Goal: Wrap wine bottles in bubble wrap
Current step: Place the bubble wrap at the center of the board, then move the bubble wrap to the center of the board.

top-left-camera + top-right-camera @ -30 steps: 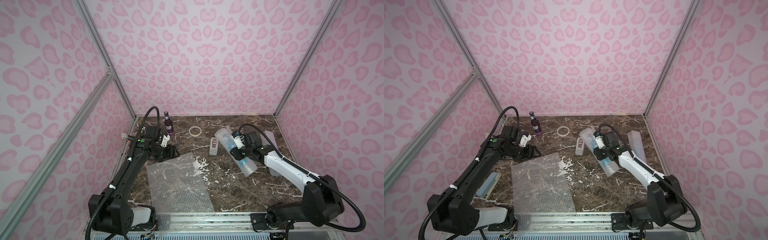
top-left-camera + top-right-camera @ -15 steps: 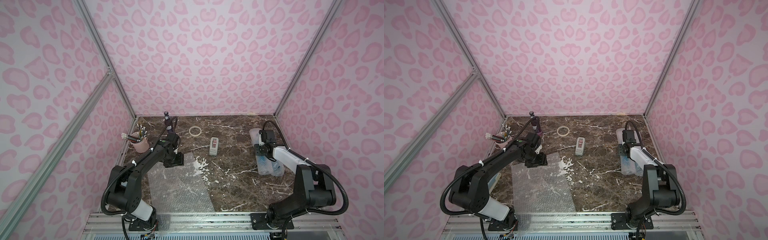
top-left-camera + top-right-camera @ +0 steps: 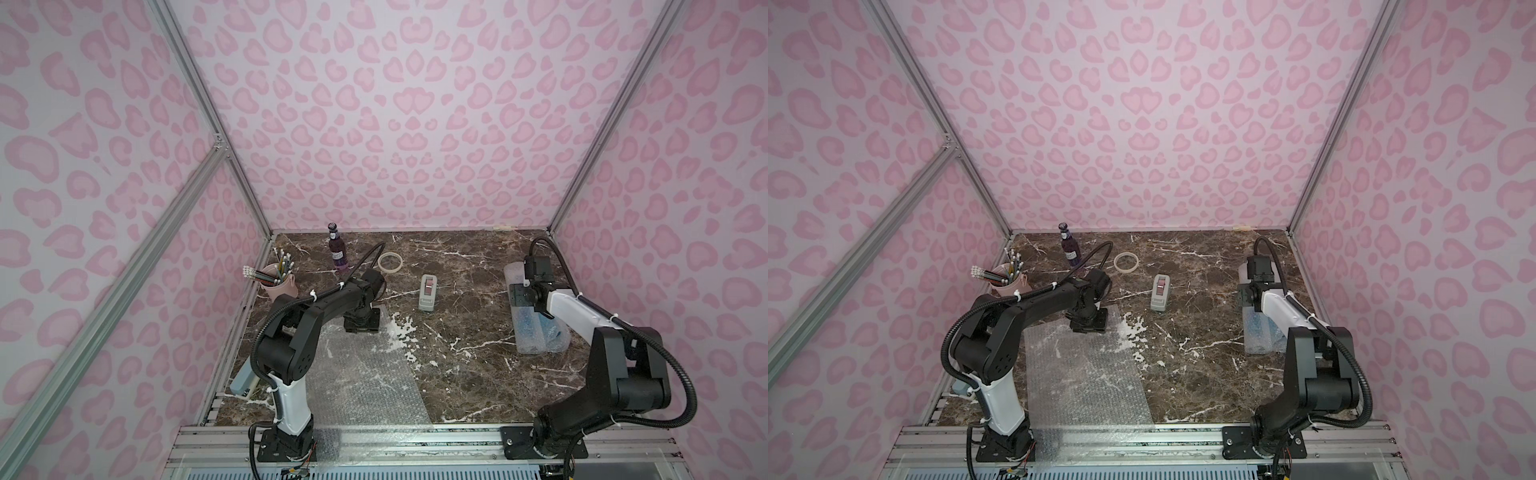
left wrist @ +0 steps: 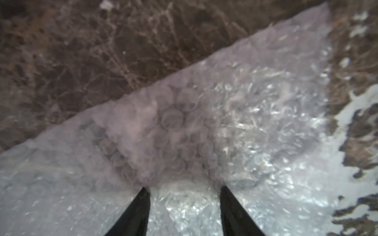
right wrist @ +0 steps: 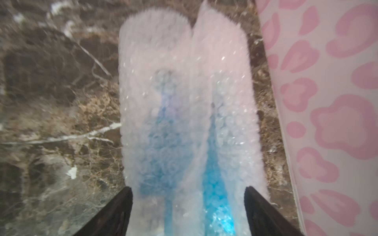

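A dark purple wine bottle [image 3: 337, 249] [image 3: 1070, 248] stands upright at the back left, unwrapped. Two blue wine bottles rolled in bubble wrap [image 3: 536, 332] [image 3: 1258, 332] lie side by side by the right wall; the right wrist view shows them as two bundles [image 5: 161, 122] [image 5: 225, 122]. My right gripper [image 3: 523, 298] [image 5: 188, 191] is open above them, one finger on each outer side. A flat bubble wrap sheet [image 3: 365, 382] [image 3: 1088, 374] [image 4: 245, 102] lies front left. My left gripper [image 3: 361, 322] [image 4: 184, 189] is open at the sheet's far edge, its tips down on the wrap.
A pale tape roll [image 3: 390, 262] and a grey tape dispenser [image 3: 428, 293] lie mid-table at the back. A pink cup of pencils [image 3: 279, 282] stands by the left wall. A grey-blue object [image 3: 243, 380] lies at the front left. The right wall [image 5: 327, 102] is close to the bundles.
My right gripper carried a wrapped blue bottle from mid-table to the right wall, laid it beside the other bundle and opened. My left gripper moved down onto the sheet's far edge, its jaws narrower.
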Controlling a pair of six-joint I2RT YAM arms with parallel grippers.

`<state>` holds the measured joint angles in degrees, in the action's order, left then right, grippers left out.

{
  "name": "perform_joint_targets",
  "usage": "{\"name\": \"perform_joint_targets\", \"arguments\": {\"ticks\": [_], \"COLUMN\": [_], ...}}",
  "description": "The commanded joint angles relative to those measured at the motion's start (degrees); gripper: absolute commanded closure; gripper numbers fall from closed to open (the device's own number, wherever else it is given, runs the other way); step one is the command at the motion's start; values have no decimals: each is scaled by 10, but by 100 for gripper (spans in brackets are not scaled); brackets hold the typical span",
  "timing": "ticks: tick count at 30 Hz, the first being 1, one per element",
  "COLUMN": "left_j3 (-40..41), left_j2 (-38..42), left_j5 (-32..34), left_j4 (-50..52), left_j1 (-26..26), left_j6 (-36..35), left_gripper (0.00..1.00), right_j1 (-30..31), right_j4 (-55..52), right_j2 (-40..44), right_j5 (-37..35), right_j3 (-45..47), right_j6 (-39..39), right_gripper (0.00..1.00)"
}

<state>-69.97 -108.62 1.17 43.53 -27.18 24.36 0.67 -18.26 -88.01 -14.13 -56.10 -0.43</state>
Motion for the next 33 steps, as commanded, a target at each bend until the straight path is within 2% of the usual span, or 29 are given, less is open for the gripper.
{"name": "perform_joint_targets", "arguments": {"ticks": [1,5,8,16,20,27,33], "left_j3": [-9,-48,-87,-237,-299,-359,-348], "left_j2": [-36,-64,-74,-128,-166,-207,-187], "left_j5": [-9,-16,-13,-12,-26,-28,-51], "left_j4": [-22,-16,-7,32,58,96,91], "left_j1": [-7,-20,-25,-27,-29,-45,-47], "left_j6": [8,2,-17,-96,-138,-207,-199], "left_gripper": [60,84,97,96,94,92,77], "right_j1": [18,48,67,110,127,145,144], "right_j4": [-11,-23,-17,63,92,96,102], "right_j2": [32,64,82,104,98,84,80], "right_j5": [0,22,58,234,284,299,303], "right_j3": [-10,-20,-19,21,29,20,20], "right_j6": [-14,-12,-2,19,37,44,44], "right_gripper": [12,12,11,11,10,10,10]}}
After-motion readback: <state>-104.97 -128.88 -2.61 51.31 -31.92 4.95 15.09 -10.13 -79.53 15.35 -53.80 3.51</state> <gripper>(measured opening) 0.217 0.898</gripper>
